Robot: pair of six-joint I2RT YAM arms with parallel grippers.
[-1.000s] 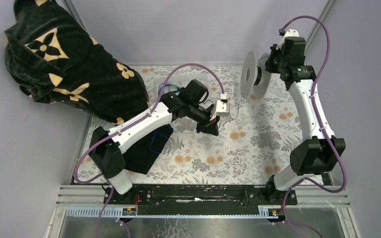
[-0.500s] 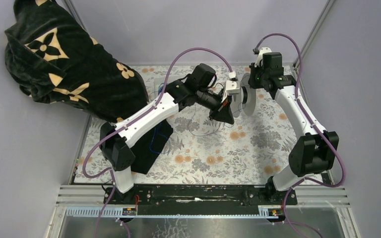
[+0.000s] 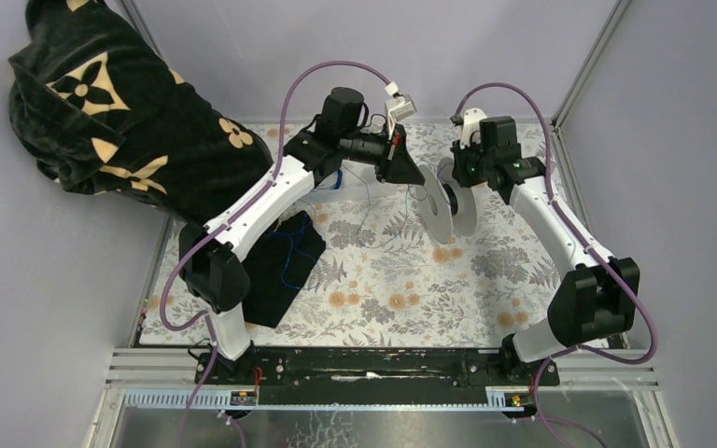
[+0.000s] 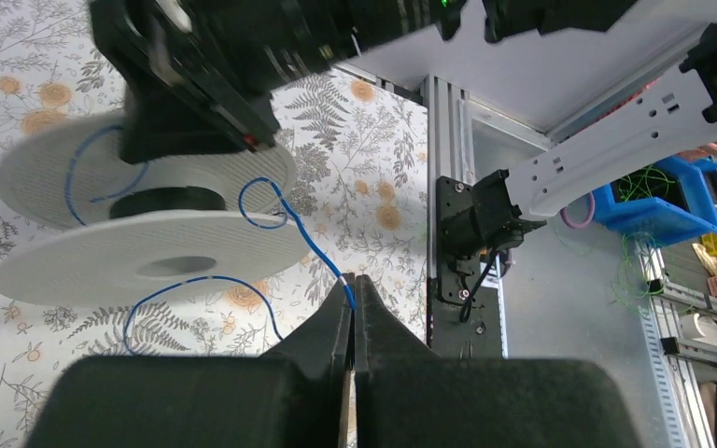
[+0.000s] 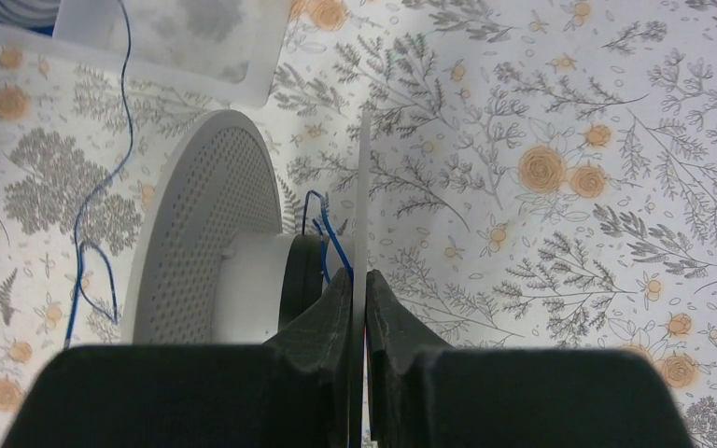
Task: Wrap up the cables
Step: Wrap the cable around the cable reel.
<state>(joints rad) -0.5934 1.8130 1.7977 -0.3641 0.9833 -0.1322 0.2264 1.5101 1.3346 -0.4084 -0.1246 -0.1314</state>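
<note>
My left gripper (image 4: pixel 352 285) is shut on the end of a thin blue cable (image 4: pixel 300 235). That cable runs from the fingertips up to the hub of a white spool (image 4: pixel 149 259) and curls there in a small loop. My right gripper (image 5: pixel 361 276) is shut on the spool's thin near flange; the perforated far flange (image 5: pixel 201 215) stands to its left. In the top view the left gripper (image 3: pixel 419 178) hangs just left of the spool (image 3: pixel 443 213), which the right gripper (image 3: pixel 452 181) holds above the table. More blue cables (image 3: pixel 289 254) lie on a black cloth.
A large black blanket with beige flowers (image 3: pixel 121 121) is piled at the back left. A black cloth (image 3: pixel 275 275) lies on the flowered table cover. A translucent tray (image 5: pixel 187 37) sits at the back. The frame rail (image 3: pixel 383 366) runs along the front edge.
The left gripper rose and moved back from mid-table with the cable. The right arm swung the spool from the back right in to the middle, beside the left gripper.
</note>
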